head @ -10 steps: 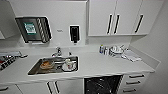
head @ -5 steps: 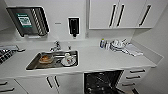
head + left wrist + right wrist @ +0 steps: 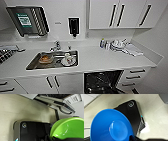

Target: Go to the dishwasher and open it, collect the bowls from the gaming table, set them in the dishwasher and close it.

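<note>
step: loading bowls — dishwasher open under bench | left claw pinching green bowl | right claw pinching blue bowl | next: lower each into rack — avoid door edge

Sink with dishes, soap dispenser, wall cabinets

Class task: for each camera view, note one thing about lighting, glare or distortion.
Head view: wide-angle bending of the wall cabinets, dishwasher interior dark. Left wrist view: bright glints inside the green bowl. Right wrist view: soft sheen on the blue bowl, close and blurred.
</note>
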